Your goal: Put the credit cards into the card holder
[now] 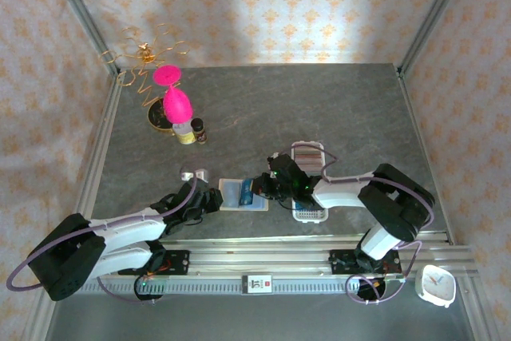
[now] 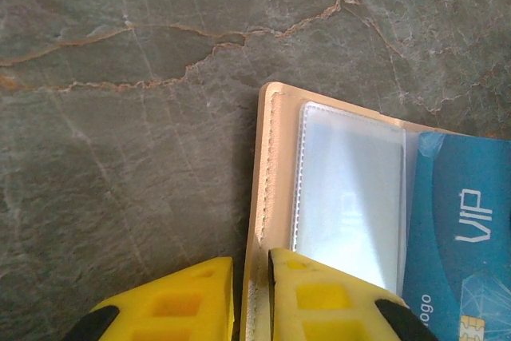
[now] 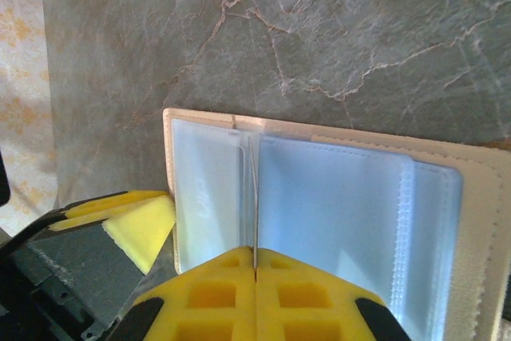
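Note:
The tan card holder (image 1: 230, 195) lies open on the stone table, its clear sleeves facing up. My left gripper (image 1: 214, 199) has its yellow fingers on either side of the holder's stitched left edge (image 2: 274, 141) and pinches it; the gripper (image 2: 250, 265) leaves only a narrow gap. My right gripper (image 1: 267, 187) is shut on a blue credit card (image 2: 459, 229) marked VIP, held over the holder's right half. In the right wrist view that card (image 3: 255, 189) shows edge-on, rising from the closed gripper (image 3: 255, 251) above the holder's sleeves (image 3: 335, 213).
A long white tray (image 1: 308, 212) with more cards lies right of the holder, under the right arm. An upside-down pink wine glass, small bottles (image 1: 192, 132) and a gold wire stand (image 1: 148, 53) stand at the back left. A white clock (image 1: 435, 285) sits off the table, front right.

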